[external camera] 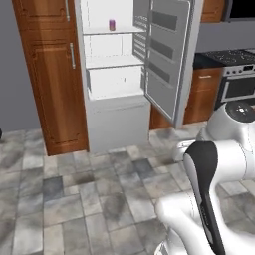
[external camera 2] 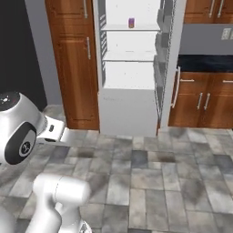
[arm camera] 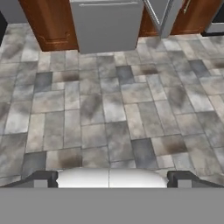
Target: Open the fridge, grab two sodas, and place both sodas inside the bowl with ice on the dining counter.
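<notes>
The fridge [external camera: 117, 119] stands with its door [external camera: 167, 55] swung wide to the right, showing white shelves. One small soda can [external camera: 112, 25] stands upright on an upper shelf, and it looks purple in the right base view [external camera 2: 131, 22]. The fridge [external camera 2: 127, 104] is several floor tiles ahead of the robot. In the hand view my gripper [arm camera: 112, 178] is open, its dark fingertips [arm camera: 43, 178] far apart with nothing between them, pointing down at the tiled floor in front of the fridge's lower front [arm camera: 107, 26]. The bowl and the dining counter are out of view.
A tall brown wooden cabinet [external camera: 52, 74] flanks the fridge on the left. Brown lower cabinets [external camera 2: 205, 100] under a dark worktop and an oven [external camera: 239, 84] stand to the right, behind the open door. Grey tiled floor [arm camera: 113, 109] lies between me and the fridge.
</notes>
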Controlling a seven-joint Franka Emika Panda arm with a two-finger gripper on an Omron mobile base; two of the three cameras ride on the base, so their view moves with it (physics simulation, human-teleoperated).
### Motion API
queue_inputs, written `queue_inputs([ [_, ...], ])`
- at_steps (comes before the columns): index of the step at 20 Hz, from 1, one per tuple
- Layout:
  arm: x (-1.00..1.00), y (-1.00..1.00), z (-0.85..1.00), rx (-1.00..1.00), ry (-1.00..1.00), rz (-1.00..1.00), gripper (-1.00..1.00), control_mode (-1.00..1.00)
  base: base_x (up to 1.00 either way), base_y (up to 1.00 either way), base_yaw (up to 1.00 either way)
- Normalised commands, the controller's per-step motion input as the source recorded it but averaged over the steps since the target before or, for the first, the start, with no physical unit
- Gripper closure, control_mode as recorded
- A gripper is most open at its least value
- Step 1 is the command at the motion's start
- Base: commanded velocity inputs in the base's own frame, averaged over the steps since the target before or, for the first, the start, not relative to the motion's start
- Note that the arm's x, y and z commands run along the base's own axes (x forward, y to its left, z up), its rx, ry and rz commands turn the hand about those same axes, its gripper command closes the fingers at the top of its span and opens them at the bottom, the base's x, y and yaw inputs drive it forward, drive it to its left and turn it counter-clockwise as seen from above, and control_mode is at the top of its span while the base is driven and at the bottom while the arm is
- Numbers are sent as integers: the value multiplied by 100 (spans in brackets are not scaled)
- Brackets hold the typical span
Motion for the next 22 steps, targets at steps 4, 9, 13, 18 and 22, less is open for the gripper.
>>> queue_inputs([
  [4, 0, 0, 0, 0, 0, 0, -100, 100, 100, 23, -6],
  [9, 0, 0, 0, 0, 0, 0, -100, 100, 100, 27, -4],
  [13, 0, 0, 0, 0, 0, 0, -100, 100, 100, 13, -2],
  [18, 0, 0, 0, 0, 0, 0, -100, 100, 100, 6, -3],
  [22, 0, 0, 0, 0, 0, 0, -100, 100, 100, 2, -1],
])
